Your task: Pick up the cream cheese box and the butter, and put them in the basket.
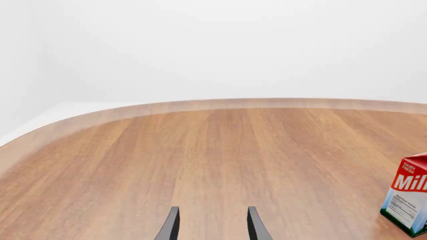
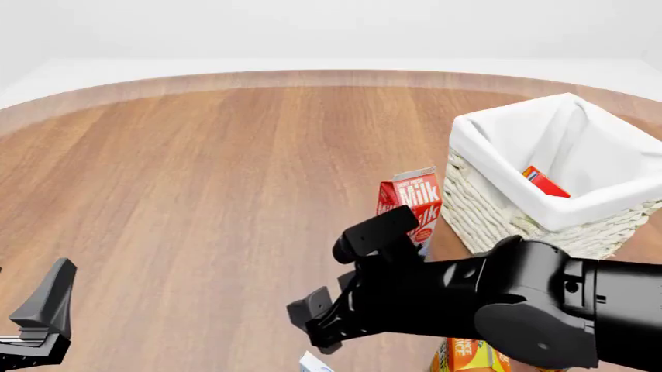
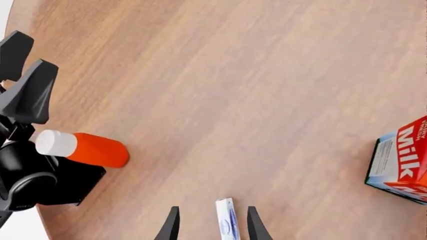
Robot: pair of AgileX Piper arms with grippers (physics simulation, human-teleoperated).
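Note:
The butter (image 2: 544, 183) lies inside the basket (image 2: 486, 139) at the right, only its red-orange top showing against the white lining. In the right wrist view the cream cheese box (image 3: 227, 222) lies on the table as a thin white-and-blue edge between the two fingers of my right gripper (image 3: 212, 227). The jaws stand open on either side of it, with a gap on each side. From the front, only a corner of the cream cheese box (image 2: 313, 363) shows under the right gripper (image 2: 321, 291). My left gripper (image 1: 212, 227) is open and holds nothing, low at the front left (image 2: 43, 310).
A red milk carton (image 2: 412, 203) stands just left of the basket. An orange juice carton (image 2: 470, 358) sits under the right arm at the front edge. A red bottle with a white cap (image 3: 83, 148) lies beside the left arm (image 3: 27, 165).

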